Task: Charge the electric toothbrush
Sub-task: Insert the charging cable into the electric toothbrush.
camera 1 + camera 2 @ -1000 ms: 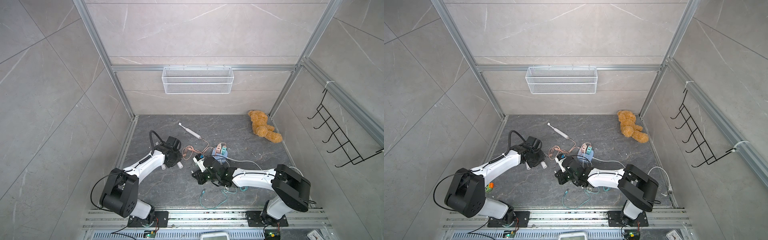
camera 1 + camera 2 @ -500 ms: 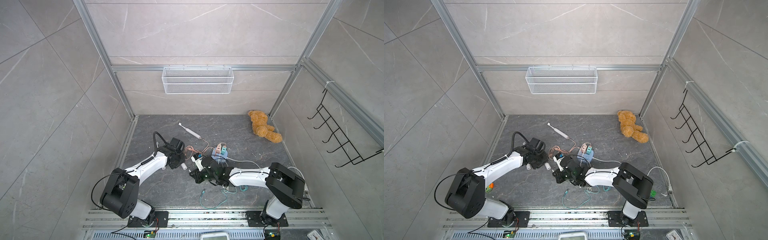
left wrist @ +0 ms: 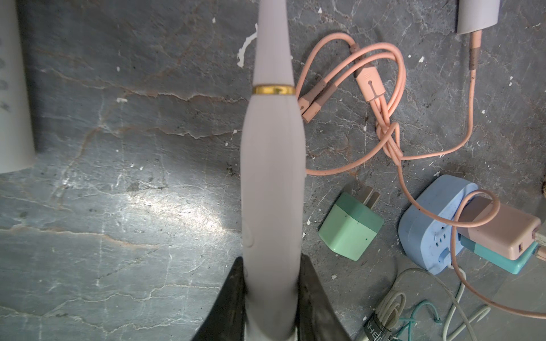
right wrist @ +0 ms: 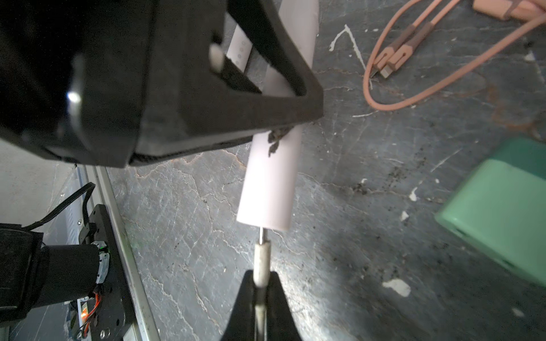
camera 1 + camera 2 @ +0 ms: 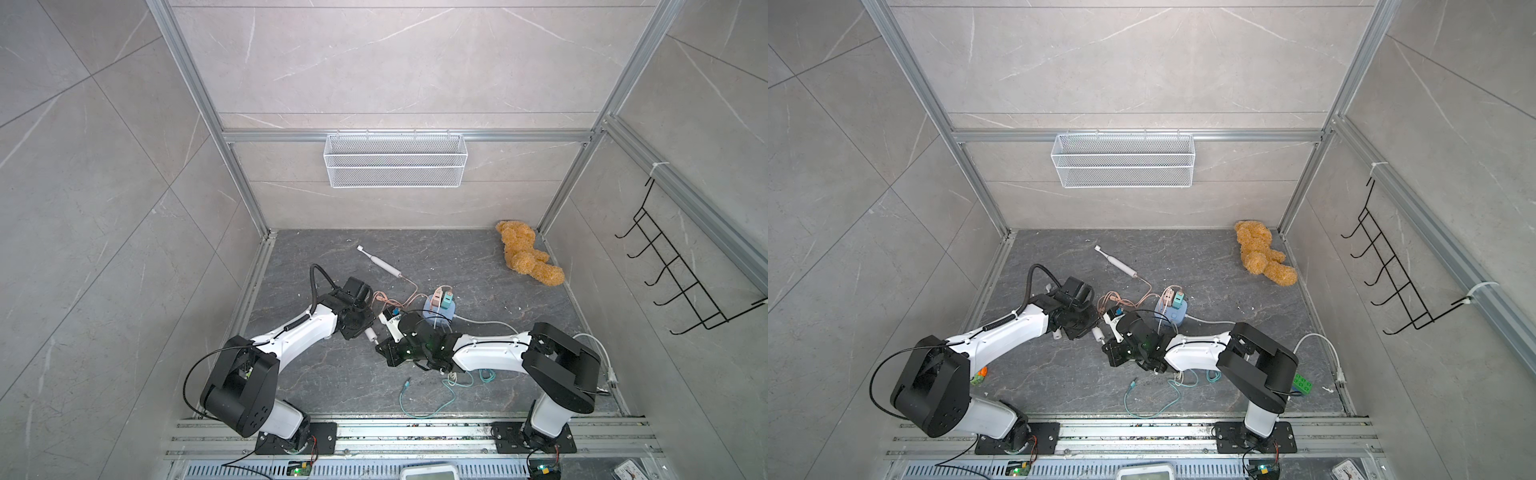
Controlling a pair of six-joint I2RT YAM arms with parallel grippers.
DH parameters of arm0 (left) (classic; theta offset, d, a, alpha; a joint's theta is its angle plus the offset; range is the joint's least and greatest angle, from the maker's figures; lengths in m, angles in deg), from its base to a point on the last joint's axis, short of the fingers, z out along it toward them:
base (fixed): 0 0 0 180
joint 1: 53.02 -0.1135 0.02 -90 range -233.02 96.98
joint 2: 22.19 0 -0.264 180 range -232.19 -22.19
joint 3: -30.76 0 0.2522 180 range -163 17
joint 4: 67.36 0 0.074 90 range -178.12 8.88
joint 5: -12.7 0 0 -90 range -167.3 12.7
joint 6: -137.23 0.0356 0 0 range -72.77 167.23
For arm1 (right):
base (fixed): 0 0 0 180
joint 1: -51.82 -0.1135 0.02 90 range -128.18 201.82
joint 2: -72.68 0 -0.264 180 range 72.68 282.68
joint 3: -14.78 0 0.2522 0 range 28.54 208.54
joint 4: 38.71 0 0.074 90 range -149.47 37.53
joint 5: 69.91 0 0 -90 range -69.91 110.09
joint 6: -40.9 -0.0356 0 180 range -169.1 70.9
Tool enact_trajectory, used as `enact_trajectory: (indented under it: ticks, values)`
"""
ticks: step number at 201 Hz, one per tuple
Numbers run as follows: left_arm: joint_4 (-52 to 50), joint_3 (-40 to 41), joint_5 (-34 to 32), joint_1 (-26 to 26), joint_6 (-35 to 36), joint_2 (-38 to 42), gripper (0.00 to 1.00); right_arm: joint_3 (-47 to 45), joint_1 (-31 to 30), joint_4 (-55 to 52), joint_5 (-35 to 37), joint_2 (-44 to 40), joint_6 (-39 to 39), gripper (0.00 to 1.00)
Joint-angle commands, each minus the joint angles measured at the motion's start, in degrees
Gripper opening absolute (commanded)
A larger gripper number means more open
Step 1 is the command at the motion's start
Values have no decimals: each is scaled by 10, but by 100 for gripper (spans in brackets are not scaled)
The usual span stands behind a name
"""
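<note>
toothbrush (image 3: 273,177) tip cut off, green adapter (image 4: 502,212) blurred

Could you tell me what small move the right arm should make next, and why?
Probably push the plug straight along its axis into the toothbrush end: the right gripper is shut on it, the left gripper holds the toothbrush, and bare metal pin shows between them.

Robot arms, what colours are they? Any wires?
Both arms have white tube sections and chunky black joints. The left arm carries a looping black cable and a coiled one; the right arm a thin black wire. The left gripper and right gripper have black tapered fingers.
</note>
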Motion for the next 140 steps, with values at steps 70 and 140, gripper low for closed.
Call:
enact_trajectory:
  ticks: [70,140]
  values:
    - [3,0,4,9,-10,16,0,52,-11,-74,63,17,12,0]
    - [10,3,16,17,-14,23,0,74,-14,-110,99,17,8,0]
